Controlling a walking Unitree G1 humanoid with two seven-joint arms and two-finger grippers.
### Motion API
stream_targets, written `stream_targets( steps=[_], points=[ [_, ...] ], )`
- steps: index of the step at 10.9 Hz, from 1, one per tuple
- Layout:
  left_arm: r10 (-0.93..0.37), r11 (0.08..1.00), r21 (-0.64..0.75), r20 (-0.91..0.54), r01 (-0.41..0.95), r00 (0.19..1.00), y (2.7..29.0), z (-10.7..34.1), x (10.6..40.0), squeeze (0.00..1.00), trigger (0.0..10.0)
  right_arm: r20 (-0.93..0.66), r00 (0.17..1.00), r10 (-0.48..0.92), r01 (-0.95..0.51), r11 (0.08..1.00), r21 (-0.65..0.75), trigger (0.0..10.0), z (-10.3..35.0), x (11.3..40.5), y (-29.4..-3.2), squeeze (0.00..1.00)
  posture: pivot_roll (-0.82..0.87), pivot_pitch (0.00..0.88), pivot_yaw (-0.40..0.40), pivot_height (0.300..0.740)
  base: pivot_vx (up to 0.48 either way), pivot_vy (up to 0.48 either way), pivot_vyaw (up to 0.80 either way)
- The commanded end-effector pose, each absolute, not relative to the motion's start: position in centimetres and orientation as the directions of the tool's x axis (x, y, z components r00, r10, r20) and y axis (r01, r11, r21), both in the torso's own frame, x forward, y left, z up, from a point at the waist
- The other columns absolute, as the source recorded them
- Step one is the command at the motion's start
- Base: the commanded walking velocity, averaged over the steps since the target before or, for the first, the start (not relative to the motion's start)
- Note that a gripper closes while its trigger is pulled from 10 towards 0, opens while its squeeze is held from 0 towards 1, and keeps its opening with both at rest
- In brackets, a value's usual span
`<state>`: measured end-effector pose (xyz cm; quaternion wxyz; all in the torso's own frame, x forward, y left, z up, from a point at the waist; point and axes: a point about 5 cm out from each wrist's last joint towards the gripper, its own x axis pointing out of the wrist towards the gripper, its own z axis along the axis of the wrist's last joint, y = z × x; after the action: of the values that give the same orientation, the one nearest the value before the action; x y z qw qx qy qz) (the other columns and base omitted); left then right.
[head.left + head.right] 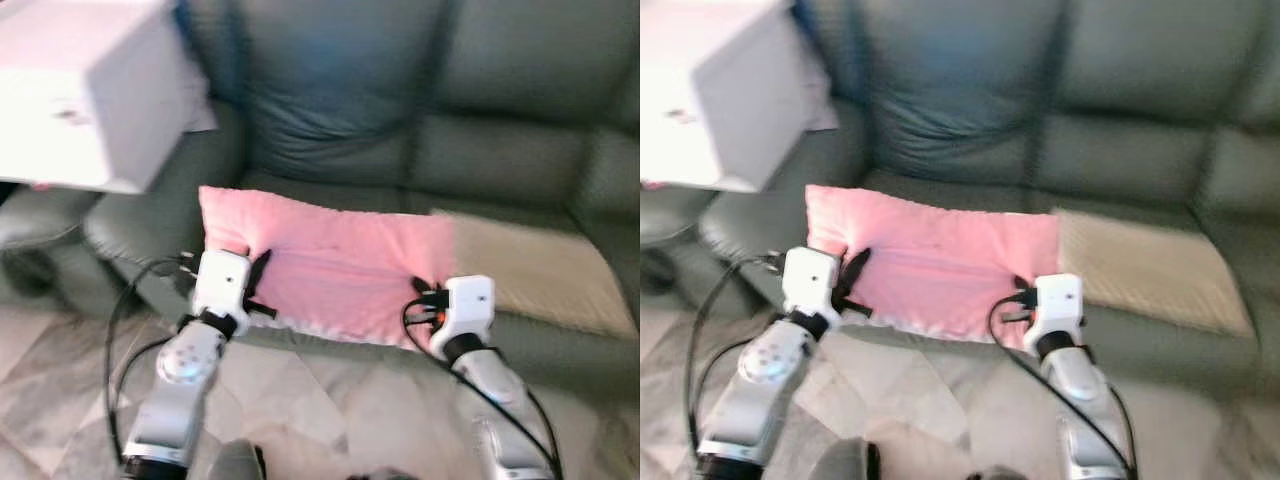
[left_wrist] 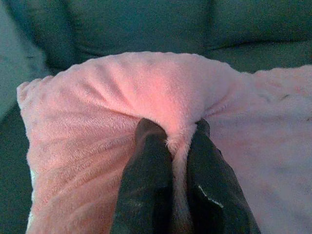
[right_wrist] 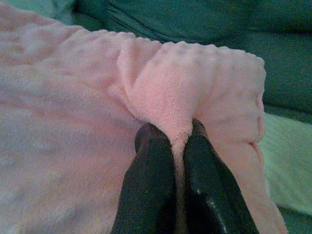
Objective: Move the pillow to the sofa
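Note:
A fluffy pink pillow [image 1: 330,265] is held up by both my grippers in front of the dark green leather sofa's seat [image 1: 330,190]. My left gripper [image 1: 256,272] is shut on a fold of the pillow near its left end; in the left wrist view the gripper [image 2: 179,130] has pink fabric pinched between its two black fingers [image 2: 148,161]. My right gripper [image 1: 420,290] is shut on the pillow's right end, and the right wrist view shows this gripper [image 3: 178,131] squeezing a ridge of fleece.
A beige cushion cover [image 1: 540,270] lies on the seat to the right of the pillow. A white box [image 1: 85,90] rests on the sofa's left arm. Marbled tile floor [image 1: 300,400] runs in front of the sofa.

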<state>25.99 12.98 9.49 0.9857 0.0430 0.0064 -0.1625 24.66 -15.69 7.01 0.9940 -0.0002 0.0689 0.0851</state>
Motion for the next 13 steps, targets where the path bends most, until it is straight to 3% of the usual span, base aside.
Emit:
stream_targets(
  steps=[1,5,9,13],
  points=[
    [-0.341,0.937,0.085,-0.006,0.340,0.940,12.43,9.88,26.10,0.00,10.0,-0.102,0.981,0.166,-0.167,0.986,0.006,10.0,7.71,24.70,-15.99,0.00,-0.03,0.079,-0.033,0.740,0.480,0.000,0.71],
    [-0.348,0.934,0.081,-0.006,0.347,0.938,12.33,9.81,26.03,0.00,10.0,-0.110,0.982,0.155,-0.155,0.988,0.008,10.0,7.56,24.57,-16.09,0.00,-0.03,0.082,-0.034,0.740,0.348,0.000,0.13],
    [-0.331,0.940,0.081,-0.024,0.332,0.943,12.45,9.53,25.99,0.00,10.0,-0.121,0.981,0.152,-0.152,0.988,0.007,10.0,7.42,24.66,-16.14,0.00,-0.02,0.084,-0.035,0.740,0.000,0.000,0.00],
    [-0.346,0.934,0.087,-0.027,0.347,0.938,12.26,9.49,25.95,0.00,10.0,-0.128,0.981,0.144,-0.144,0.990,0.011,10.0,7.36,24.81,-16.18,0.00,-0.02,0.082,-0.039,0.740,0.000,0.433,0.00]
  ],
)
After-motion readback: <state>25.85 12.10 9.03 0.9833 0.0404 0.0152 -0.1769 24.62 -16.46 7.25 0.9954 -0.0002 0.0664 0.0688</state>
